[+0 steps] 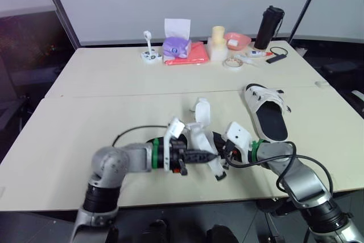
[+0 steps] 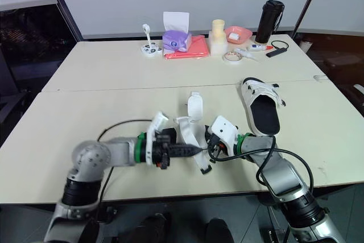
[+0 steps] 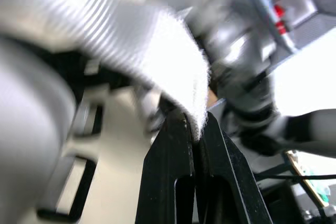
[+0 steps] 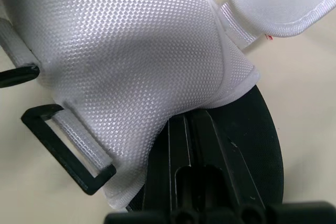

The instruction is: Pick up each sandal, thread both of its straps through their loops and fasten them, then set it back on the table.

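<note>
Pinching strap (image 3: 176,69) in left pincer (image 3: 193,129) | right pincer (image 4: 185,124) clamps sandal (image 4: 131,51)

Bright, even light — soft shadows (white glare, left wrist view)

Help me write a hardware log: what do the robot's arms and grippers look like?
Both arms are silver-grey jointed tubes: left arm, right arm. Each wrist carries a green ring, a white boxy housing and a looping black cable. The left gripper and right gripper have slim black fingers.
</note>
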`<state>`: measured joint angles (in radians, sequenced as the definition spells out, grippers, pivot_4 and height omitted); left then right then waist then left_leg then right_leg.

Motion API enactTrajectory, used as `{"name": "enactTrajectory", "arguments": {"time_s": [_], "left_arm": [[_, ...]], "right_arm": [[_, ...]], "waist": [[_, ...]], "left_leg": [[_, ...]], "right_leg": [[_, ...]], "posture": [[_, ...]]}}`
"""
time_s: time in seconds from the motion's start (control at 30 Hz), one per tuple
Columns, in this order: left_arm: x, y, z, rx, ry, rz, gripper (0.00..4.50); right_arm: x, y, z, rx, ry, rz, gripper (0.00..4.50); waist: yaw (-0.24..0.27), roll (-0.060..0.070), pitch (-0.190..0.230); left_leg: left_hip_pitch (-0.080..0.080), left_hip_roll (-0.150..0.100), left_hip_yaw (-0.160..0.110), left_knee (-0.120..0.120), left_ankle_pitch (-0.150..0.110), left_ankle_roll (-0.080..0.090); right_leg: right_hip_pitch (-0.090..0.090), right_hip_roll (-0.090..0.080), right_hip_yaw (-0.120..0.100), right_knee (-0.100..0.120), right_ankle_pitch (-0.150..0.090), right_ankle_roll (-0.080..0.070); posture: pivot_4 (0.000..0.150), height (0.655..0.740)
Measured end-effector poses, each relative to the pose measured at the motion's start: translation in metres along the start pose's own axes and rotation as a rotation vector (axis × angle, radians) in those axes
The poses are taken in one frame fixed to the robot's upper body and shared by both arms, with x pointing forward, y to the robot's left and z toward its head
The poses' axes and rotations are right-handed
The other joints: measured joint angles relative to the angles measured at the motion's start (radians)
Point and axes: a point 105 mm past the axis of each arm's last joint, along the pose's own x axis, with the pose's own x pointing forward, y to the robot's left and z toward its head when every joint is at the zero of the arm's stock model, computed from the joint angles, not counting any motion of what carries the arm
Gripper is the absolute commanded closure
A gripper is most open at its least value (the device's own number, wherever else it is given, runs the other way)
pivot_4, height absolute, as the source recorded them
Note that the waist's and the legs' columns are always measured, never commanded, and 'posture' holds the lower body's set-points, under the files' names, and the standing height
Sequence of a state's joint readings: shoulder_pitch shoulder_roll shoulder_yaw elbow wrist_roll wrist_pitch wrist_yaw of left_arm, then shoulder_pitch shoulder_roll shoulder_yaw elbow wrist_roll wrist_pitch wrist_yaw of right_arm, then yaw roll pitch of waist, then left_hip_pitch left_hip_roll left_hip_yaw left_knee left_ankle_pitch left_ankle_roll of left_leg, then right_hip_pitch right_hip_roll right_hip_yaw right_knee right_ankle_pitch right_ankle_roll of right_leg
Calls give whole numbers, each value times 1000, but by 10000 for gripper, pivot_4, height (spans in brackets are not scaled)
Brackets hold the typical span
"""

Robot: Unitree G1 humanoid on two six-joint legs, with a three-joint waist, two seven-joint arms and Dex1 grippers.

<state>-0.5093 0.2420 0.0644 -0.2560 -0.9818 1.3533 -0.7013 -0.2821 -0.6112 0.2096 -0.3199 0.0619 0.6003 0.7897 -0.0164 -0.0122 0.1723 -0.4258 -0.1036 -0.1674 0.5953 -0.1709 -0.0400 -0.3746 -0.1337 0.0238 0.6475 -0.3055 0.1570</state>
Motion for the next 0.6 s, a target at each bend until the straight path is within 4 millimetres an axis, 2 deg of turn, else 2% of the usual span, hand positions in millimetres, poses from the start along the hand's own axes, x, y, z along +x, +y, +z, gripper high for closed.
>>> {"name": "enactTrajectory", "arguments": {"time_s": [0.1, 0.2, 0.4, 0.6], "left_arm": [[-16, -2, 13, 26, -1, 4, 44449], [-24, 10, 22, 68, -13, 53, 44449], [-15, 36, 17, 190, 43, 86, 44449], [-9, 42, 14, 292, 107, 47, 44449]], "right_arm": [[2, 1, 0, -7, -5, 6, 45000], [3, 0, 1, -10, -5, 6, 45000], [5, 3, 2, -3, -17, 1, 45000], [5, 4, 2, -3, -20, -8, 45000]], "waist": [[-1, 0, 0], [0, 0, 0], [-2, 0, 0], [-1, 0, 0]], "left_leg": [[0, 0, 0, -1, 0, 0], [0, 0, 1, 0, 0, 0], [0, 0, 1, -2, 0, 0], [0, 1, 1, -3, 0, 0]], "right_leg": [[0, 0, 0, 0, 0, 0], [0, 0, 0, 0, 0, 0], [-1, 0, 1, -1, 0, -1], [-2, 0, 1, -1, 0, -2]], "posture": [[1500, 7400], [1500, 7400], [1500, 7400], [1500, 7400]]}}
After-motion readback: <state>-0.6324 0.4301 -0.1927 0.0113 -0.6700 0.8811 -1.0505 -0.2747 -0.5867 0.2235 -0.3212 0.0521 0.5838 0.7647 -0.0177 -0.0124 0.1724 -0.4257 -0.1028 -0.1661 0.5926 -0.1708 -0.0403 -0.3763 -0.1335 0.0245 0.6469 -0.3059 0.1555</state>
